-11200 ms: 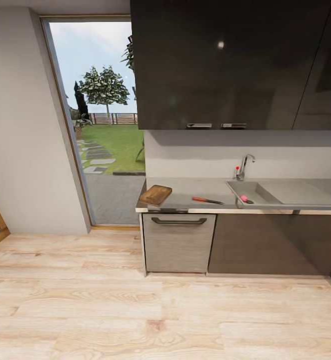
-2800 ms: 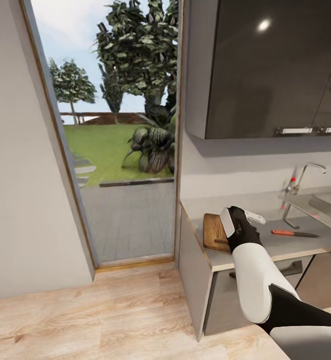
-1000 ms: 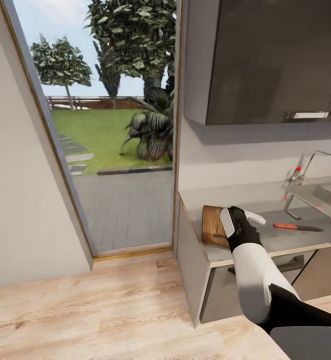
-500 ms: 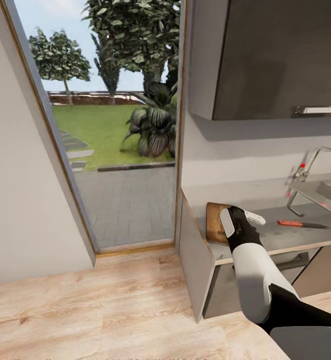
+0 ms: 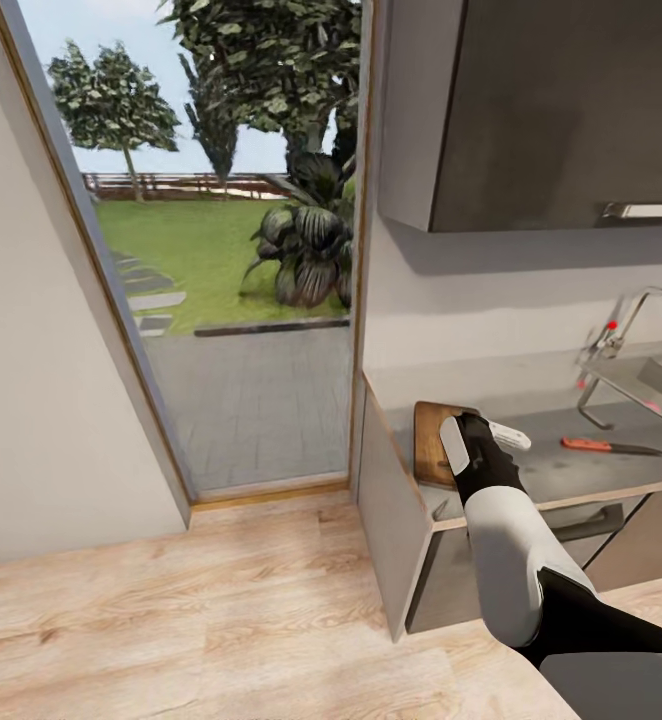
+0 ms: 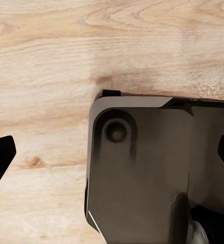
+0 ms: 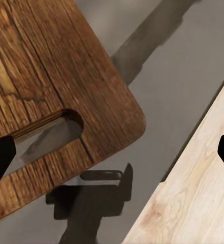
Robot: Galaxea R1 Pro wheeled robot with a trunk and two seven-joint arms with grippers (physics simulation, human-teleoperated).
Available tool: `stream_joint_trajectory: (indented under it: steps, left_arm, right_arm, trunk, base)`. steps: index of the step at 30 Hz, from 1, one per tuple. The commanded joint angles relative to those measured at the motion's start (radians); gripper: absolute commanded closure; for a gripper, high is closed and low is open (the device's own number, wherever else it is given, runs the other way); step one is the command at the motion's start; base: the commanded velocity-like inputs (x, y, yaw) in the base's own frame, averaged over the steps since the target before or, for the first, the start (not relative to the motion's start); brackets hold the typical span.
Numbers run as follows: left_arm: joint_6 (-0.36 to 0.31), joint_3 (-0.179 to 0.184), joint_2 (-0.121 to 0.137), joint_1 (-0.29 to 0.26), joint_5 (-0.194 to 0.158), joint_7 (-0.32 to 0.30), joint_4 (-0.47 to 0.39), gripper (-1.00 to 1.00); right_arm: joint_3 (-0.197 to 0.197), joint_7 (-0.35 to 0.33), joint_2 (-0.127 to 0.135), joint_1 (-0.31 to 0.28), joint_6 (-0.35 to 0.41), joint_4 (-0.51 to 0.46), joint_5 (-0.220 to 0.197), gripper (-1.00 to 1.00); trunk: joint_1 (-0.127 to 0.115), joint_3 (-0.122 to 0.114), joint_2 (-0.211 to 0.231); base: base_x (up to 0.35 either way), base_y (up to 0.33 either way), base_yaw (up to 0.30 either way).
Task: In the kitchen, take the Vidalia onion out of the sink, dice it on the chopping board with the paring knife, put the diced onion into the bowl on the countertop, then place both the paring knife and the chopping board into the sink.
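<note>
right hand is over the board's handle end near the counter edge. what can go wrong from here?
1. The chopping board lies close to the countertop corner; a nudge from the right hand might push it off.
2. The right wrist view shows the handle slot off-centre between the fingertips, so a grasp may miss.
3. The paring knife lies loose nearby; a sweeping arm could knock it.
</note>
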State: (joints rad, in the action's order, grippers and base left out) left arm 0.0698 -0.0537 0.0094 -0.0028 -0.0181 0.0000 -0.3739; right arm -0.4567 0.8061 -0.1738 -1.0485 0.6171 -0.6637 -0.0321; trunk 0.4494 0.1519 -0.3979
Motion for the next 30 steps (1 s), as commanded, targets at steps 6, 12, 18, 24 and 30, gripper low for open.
stream_joint_trajectory:
  steps: [6, 12, 18, 24, 30]
  left_arm:
    - [0.002, -0.002, 0.000, 0.000, -0.002, 0.000, 0.000, -1.00]
    - [0.002, -0.002, 0.000, 0.000, -0.002, 0.000, 0.000, -1.00]
    - [0.002, -0.002, 0.000, 0.000, -0.002, 0.000, 0.000, -1.00]
    - [0.002, -0.002, 0.000, 0.000, -0.002, 0.000, 0.000, -1.00]
    - [0.002, -0.002, 0.000, 0.000, -0.002, 0.000, 0.000, -1.00]
  right_arm:
    - [-0.002, 0.004, -0.001, -0.001, 0.004, -0.002, -0.003, -1.00]
    - [-0.002, 0.005, -0.001, -0.001, 0.004, -0.002, -0.003, -1.00]
    - [-0.002, 0.005, -0.001, -0.001, 0.004, -0.002, -0.003, -1.00]
    - [-0.002, 0.005, -0.001, -0.001, 0.004, -0.002, -0.003, -1.00]
    - [-0.002, 0.005, -0.001, -0.001, 0.004, -0.002, -0.003, -1.00]
  trunk:
    - [0.001, 0.012, -0.002]
    - [0.001, 0.020, -0.002]
    - [0.001, 0.021, -0.002]
    - [0.001, 0.021, -0.002]
    - [0.001, 0.021, -0.002]
  base:
    - [0.010, 0.000, 0.000]
    - [0.011, -0.005, 0.000]
    - [0.009, -0.007, 0.000]
    - [0.002, -0.001, 0.000]
    - [0.123, 0.000, 0.000]
